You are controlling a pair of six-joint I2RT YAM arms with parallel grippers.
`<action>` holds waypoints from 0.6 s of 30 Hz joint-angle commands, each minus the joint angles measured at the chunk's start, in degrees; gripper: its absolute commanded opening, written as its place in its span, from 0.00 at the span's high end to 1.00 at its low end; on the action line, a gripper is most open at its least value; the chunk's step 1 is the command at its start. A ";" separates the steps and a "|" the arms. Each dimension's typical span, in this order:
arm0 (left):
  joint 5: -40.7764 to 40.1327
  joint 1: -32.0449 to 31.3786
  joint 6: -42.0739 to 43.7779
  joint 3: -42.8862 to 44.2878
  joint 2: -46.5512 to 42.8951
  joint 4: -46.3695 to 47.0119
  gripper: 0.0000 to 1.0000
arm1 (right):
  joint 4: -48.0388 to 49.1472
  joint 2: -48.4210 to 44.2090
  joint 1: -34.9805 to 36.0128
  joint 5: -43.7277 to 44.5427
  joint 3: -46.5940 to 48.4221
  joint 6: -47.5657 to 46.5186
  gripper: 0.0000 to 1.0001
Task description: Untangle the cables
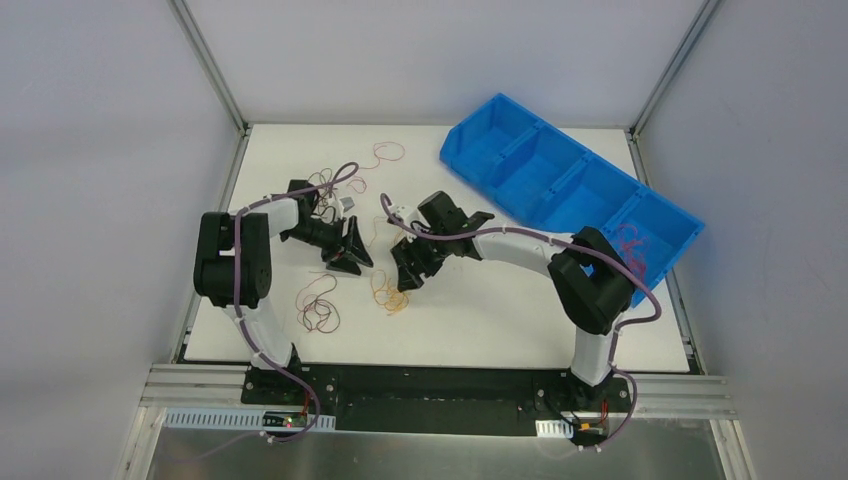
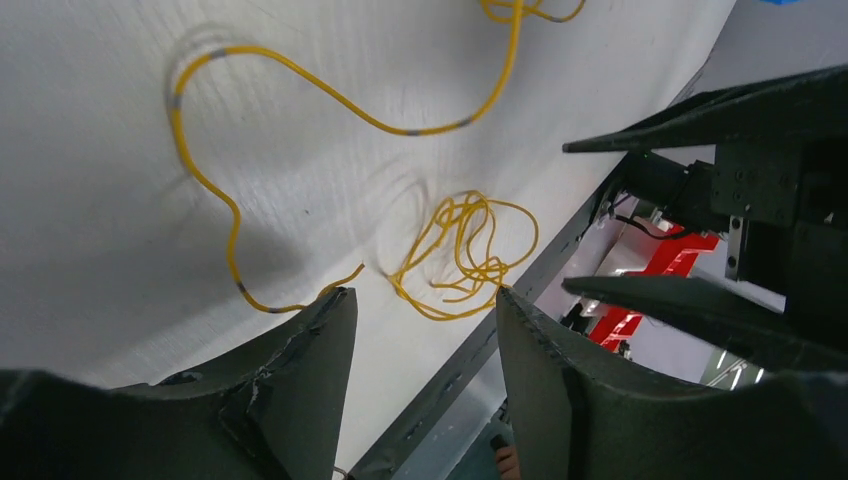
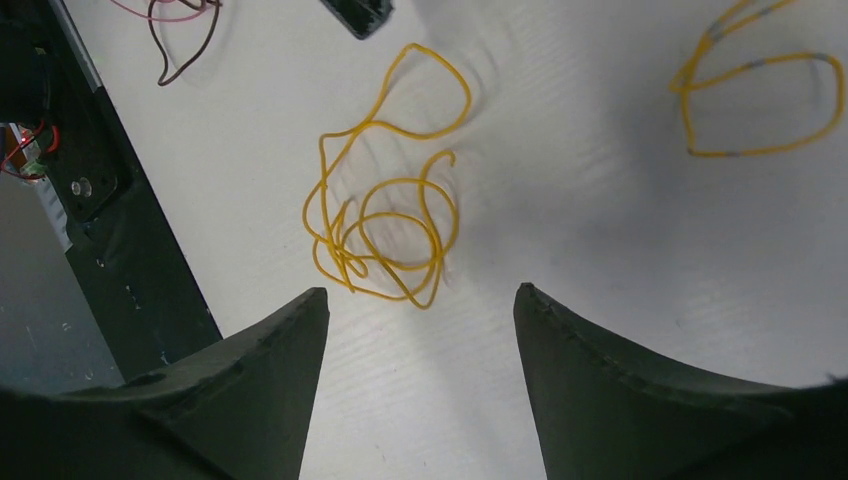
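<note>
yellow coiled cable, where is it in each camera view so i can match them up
Top external: the yellow coiled cable lies on the white table, left of centre, toward the near edge.
Left wrist: middle of the picture, just beyond the finger gap.
Right wrist: centre left, above the finger gap.
Shared landmark: the grey-banded yellow strand beside it in both wrist views; too fine to tell from above.

The white tabletop (image 1: 480, 330) carries a yellow cable tangle (image 3: 385, 235) just ahead of the right tool (image 3: 420, 300). Near the left tool (image 1: 350, 255) lie brown and pink loops (image 1: 318, 305), and a blue bin (image 1: 520, 150) sits beyond the right tool.
</note>
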 commanded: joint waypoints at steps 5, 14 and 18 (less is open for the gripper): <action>2.30 -1.63 -2.39 0.72 5.13 3.87 0.49 | 6.18 4.46 5.19 2.64 2.55 -1.45 0.29; 5.31 -3.82 -3.01 0.58 7.83 4.76 0.74 | 3.68 3.03 4.52 5.14 -0.26 -5.69 0.67; 7.28 -3.95 -2.15 0.22 6.90 4.78 1.00 | 0.19 -0.26 2.03 4.61 -2.49 -6.72 0.86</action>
